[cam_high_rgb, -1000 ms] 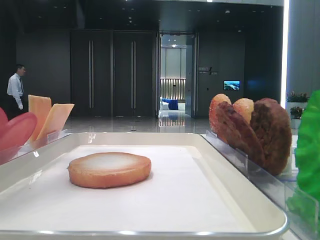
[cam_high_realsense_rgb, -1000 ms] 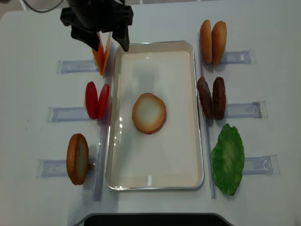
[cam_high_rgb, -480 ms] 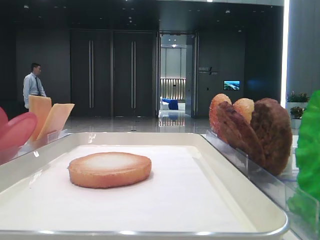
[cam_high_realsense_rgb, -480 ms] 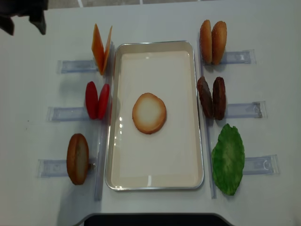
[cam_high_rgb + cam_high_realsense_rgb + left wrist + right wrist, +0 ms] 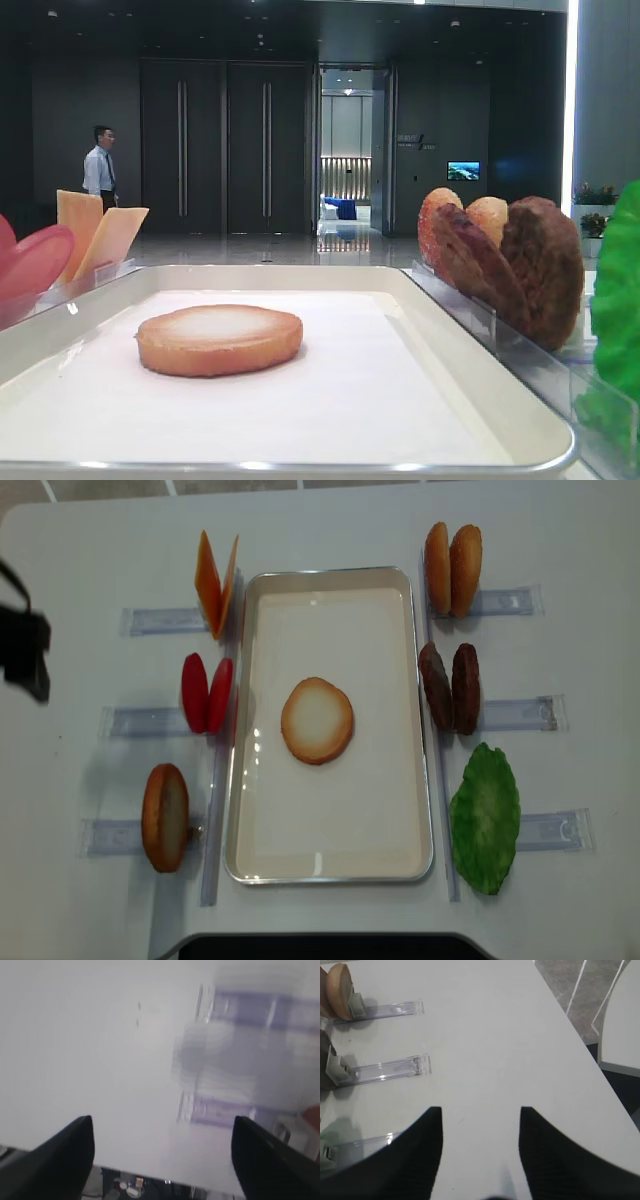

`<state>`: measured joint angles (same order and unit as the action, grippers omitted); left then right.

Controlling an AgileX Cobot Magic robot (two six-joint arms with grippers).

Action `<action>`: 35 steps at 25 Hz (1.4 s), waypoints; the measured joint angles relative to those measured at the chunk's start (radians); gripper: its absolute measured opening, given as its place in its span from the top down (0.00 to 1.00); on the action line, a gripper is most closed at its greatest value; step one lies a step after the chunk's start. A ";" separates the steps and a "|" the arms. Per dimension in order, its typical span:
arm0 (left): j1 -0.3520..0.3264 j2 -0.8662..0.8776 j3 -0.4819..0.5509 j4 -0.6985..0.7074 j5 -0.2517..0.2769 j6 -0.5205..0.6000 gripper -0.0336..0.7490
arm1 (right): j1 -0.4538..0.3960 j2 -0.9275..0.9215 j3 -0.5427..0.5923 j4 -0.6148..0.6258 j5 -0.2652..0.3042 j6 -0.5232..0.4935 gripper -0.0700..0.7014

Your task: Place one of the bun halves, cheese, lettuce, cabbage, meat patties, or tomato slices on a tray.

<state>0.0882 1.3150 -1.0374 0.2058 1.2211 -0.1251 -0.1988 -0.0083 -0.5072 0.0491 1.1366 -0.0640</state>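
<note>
One bun half (image 5: 317,720) lies flat in the middle of the tray (image 5: 330,868), pale face up, and nothing is touching it. So I think the job is done, because the task asks for only one piece of food on the tray. My left gripper (image 5: 162,1135) hangs over bare table (image 5: 70,560) at the far left, well apart from the tray. Its jaws are spread wide and hold nothing. That view is blurry, so I can only make out two clear holders to the right of the jaws. My right gripper (image 5: 480,1120) is over bare table on the right side, with its jaws spread too and nothing between them. The rest of the food stands in its holders. On the left of the tray are the cheese (image 5: 215,583), the tomato slices (image 5: 206,693) and one more bun half (image 5: 165,816). On the right are two more bun halves (image 5: 451,568), the patties (image 5: 449,687) and the green lettuce (image 5: 485,818). All of these are beside the tray, not on it. If only one piece is wanted, I think nothing is left to do but keep my arms away. If more pieces are wanted, they wait just beside the tray.
</note>
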 joint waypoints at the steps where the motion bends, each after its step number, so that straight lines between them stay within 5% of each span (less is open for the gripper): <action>1: 0.000 -0.060 0.094 -0.006 -0.005 -0.008 0.12 | 0.000 0.000 0.000 0.000 0.000 0.000 0.47; 8: 0.000 -0.575 0.484 -0.025 -0.074 -0.045 0.12 | 0.000 0.000 0.000 0.000 0.000 0.000 0.47; 18: 0.000 -1.275 0.563 -0.054 -0.112 0.039 0.12 | 0.000 0.000 0.000 0.000 0.000 0.000 0.47; 35: 0.000 -1.330 0.565 -0.146 -0.111 0.148 0.12 | 0.000 0.000 0.000 0.000 0.000 0.000 0.47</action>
<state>0.0882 -0.0150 -0.4722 0.0601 1.1105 0.0227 -0.1988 -0.0083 -0.5072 0.0491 1.1366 -0.0640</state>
